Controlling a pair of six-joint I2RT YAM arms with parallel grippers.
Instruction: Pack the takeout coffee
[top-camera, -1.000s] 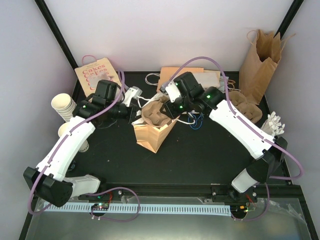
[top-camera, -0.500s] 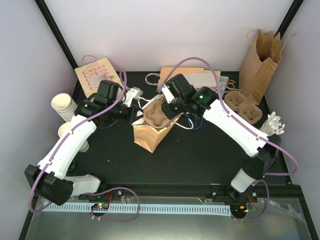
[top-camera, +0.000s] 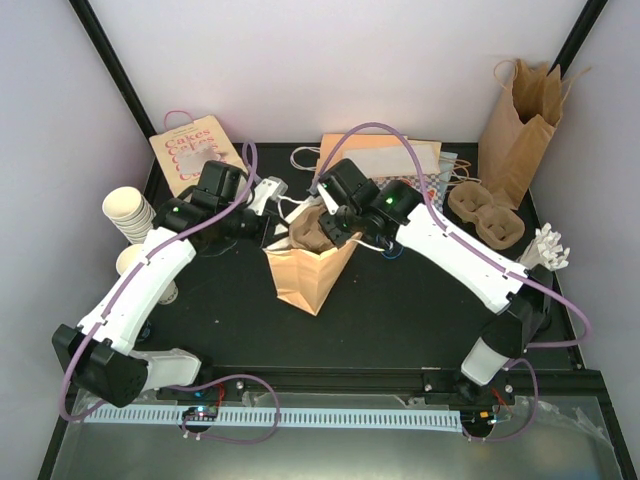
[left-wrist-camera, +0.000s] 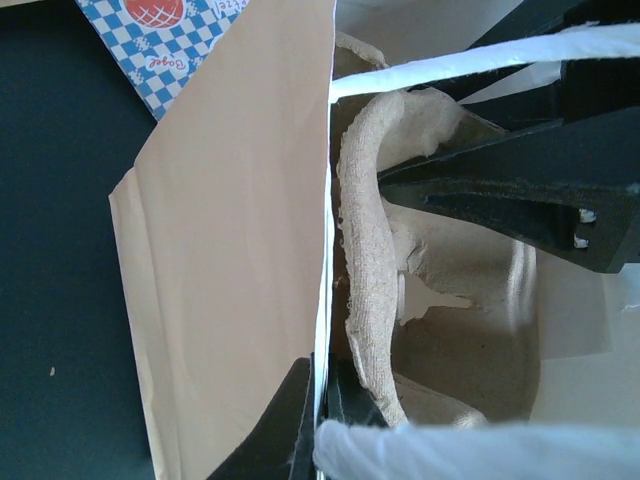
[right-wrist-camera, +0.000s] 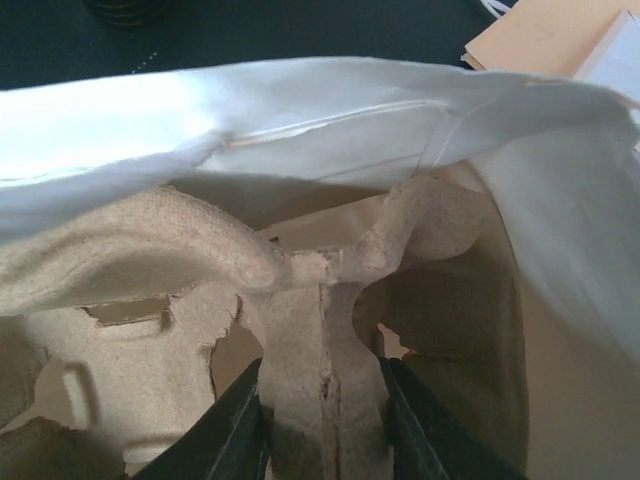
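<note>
While the left gripper (left-wrist-camera: 320, 400) pinches the rim of the paper bag (top-camera: 300, 278) to hold it open, the right gripper (right-wrist-camera: 322, 425) clamps the pulp cup carrier (right-wrist-camera: 150, 250) by its ridge inside. The takeout coffee is nowhere visible.

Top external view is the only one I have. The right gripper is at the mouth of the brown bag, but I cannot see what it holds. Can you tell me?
Observer: The right gripper is shut on the middle ridge of a pulp cup carrier that sits inside the brown bag.
Operator: And does the left gripper hold something?
Observer: Yes. The left gripper is shut on the bag's upper edge, one finger inside and one outside.
</note>
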